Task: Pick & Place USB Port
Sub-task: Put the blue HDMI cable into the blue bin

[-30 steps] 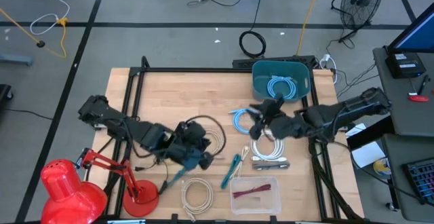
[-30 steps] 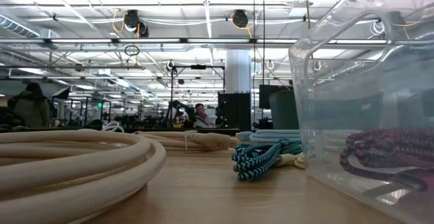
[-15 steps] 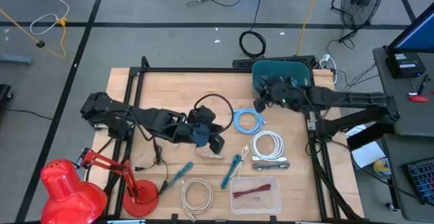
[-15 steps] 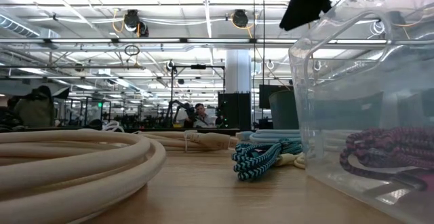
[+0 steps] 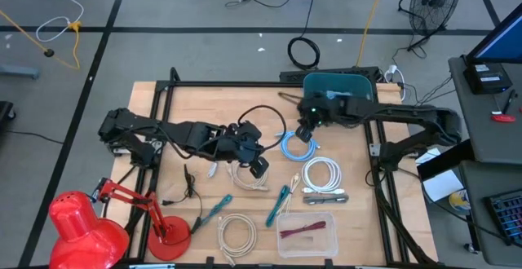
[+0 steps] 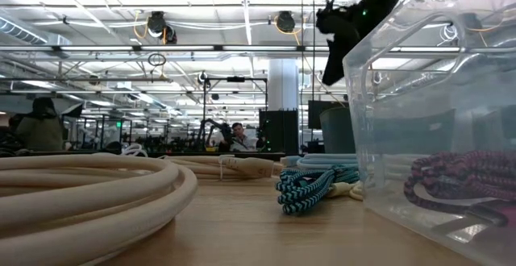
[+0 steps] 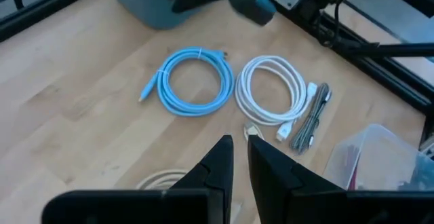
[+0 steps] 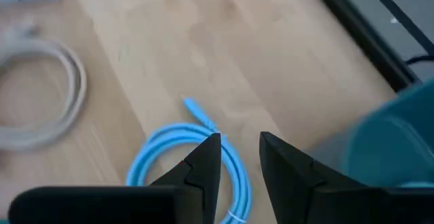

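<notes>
Right wrist: blue cable [image 8: 190,159] below (coiled).

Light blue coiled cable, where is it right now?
In the high view the light blue coiled cable lies flat on the table right of centre, just in front of the teal bin, with the white coil nearer the front edge.

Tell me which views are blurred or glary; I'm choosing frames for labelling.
High view: sharp, evenly lit, the light blue coiled cable clear. Low view: the near cream cable coil is out of focus, bright ceiling lights glare. Right wrist view: the teal plastic bin is smeared. Left wrist view: mostly crisp.
</notes>
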### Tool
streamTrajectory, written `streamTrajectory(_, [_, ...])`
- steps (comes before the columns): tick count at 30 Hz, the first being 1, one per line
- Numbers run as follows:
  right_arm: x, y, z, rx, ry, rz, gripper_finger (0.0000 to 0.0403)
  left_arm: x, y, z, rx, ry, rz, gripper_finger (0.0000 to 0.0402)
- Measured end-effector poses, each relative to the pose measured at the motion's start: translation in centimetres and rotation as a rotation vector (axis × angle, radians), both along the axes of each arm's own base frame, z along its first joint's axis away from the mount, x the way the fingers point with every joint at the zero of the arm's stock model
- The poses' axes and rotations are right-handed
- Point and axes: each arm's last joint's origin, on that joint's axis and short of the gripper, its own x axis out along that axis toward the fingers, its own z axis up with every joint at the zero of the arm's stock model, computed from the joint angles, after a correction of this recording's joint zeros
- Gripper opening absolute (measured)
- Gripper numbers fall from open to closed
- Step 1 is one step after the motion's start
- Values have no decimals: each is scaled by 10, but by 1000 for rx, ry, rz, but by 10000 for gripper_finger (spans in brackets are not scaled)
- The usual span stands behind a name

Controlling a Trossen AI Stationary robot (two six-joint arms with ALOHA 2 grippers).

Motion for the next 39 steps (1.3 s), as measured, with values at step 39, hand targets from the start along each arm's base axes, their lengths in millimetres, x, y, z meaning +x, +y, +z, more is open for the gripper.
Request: streamTrajectory(39, [28,-11,-82,33,375,263,170,-9,-36,0,30,12,-122,46])
